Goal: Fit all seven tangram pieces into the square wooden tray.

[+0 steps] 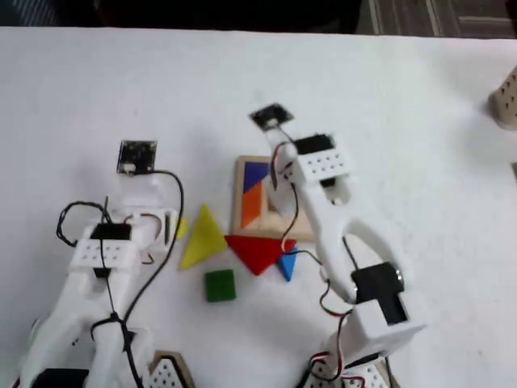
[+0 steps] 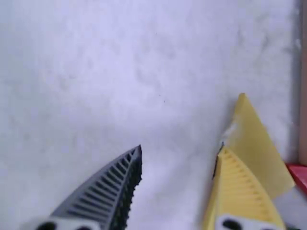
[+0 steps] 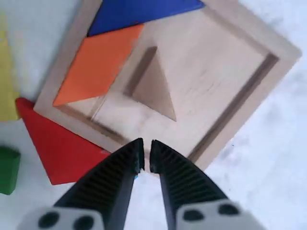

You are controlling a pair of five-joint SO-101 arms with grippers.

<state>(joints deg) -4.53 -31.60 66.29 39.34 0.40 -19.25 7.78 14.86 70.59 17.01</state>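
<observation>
White tabletop (image 1: pixel 89 89) is carrying the tray (image 3: pixel 211 72) mid-frame. Wide left fingers (image 2: pixel 115 187) are sitting by the yellow triangle (image 2: pixel 256 143), probably light and slippery, needing an edge pinch. Right fingers (image 3: pixel 120 177) are sitting almost closed.

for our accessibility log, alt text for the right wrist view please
The right pincer, almost shut, hangs over the rim of a square wooden tray holding a blue triangle, an orange parallelogram and a plain wooden triangle; a red triangle lies beside it.
</observation>
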